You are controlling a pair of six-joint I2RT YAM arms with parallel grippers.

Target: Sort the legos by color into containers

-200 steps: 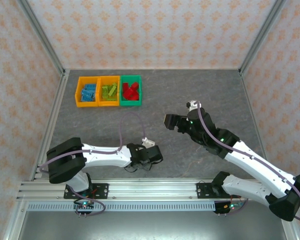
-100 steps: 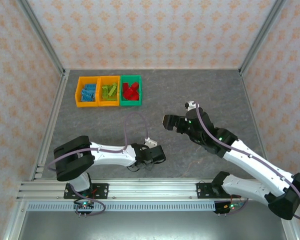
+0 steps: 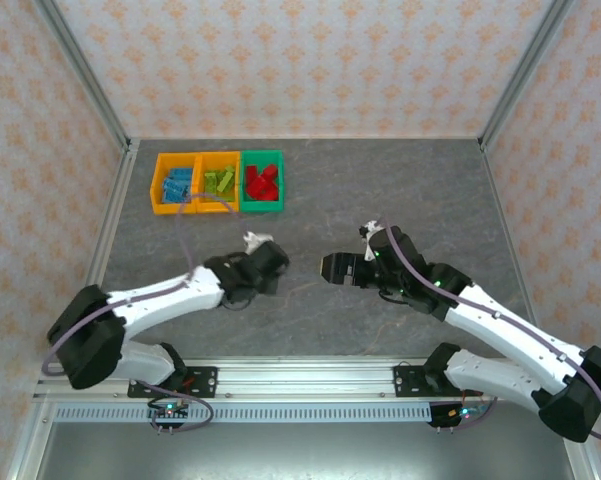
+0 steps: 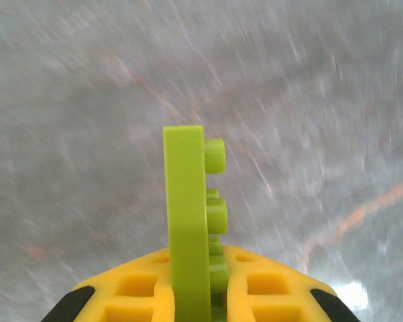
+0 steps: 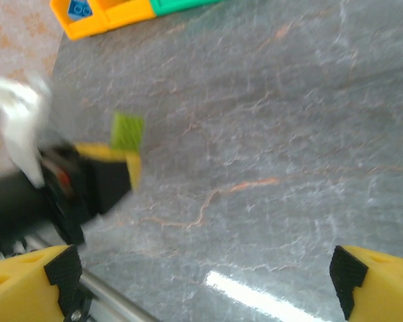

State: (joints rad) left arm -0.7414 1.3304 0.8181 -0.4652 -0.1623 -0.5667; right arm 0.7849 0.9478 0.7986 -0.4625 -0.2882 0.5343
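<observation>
My left gripper [image 3: 271,263] hangs over the middle of the table, shut on a lime green lego [image 4: 188,221] that stands upright between its yellow pads [image 4: 268,288], studs facing right. That lego [image 5: 127,131] and the left gripper [image 5: 104,178] are blurred in the right wrist view. My right gripper [image 3: 332,268] faces the left one from the right, open and empty [image 5: 204,282]. Three containers stand side by side at the back left: an orange one [image 3: 157,185] with blue legos [image 3: 178,183], an orange one [image 3: 218,207] with green legos [image 3: 218,181], and a green one [image 3: 263,209] with red legos [image 3: 263,182].
The grey stone-patterned table [image 3: 400,190] is bounded by patterned walls with metal frame posts [image 3: 80,70]. A rail [image 3: 310,375] runs along the near edge by the arm bases. The left arm's cable [image 3: 185,225] loops toward the containers.
My left gripper closed on the green lego near the front rail, then lifted it up and back-left toward the table's middle. My right gripper drifted slightly left and nearer.
</observation>
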